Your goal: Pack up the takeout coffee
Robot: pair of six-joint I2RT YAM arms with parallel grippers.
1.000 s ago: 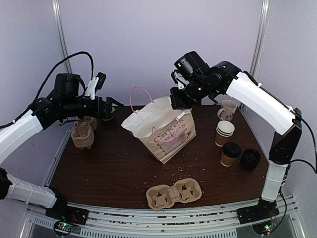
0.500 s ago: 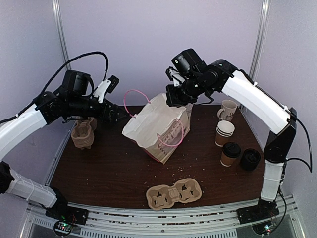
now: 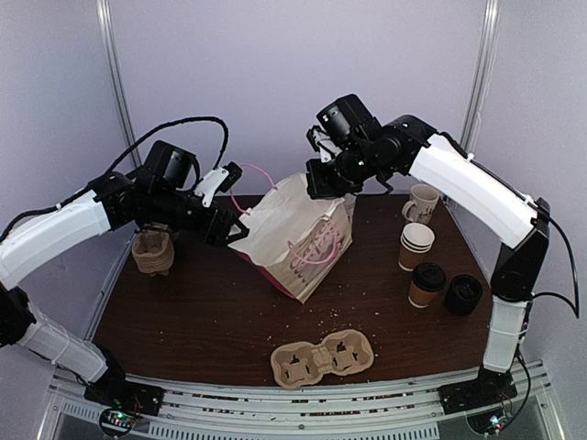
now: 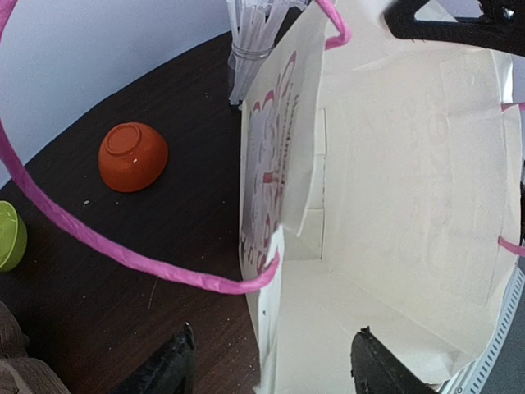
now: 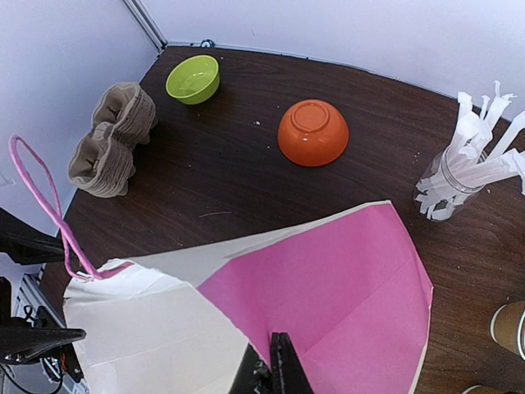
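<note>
takeout coffee (image 3: 426, 284) sat lidded on the table (image 3: 202, 312), well off to the right of both sets of fingers | left fingers (image 4: 172, 368) were spread apart, straddling one rim of the paper bag (image 3: 307, 243), not pinching it | right fingers (image 5: 281, 365) were clamped tight on the far rim

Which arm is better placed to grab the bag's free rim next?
Left, probably: the left pincer, open, straddles the paper bag rim, while the right pincer is shut on its opposite edge.
</note>
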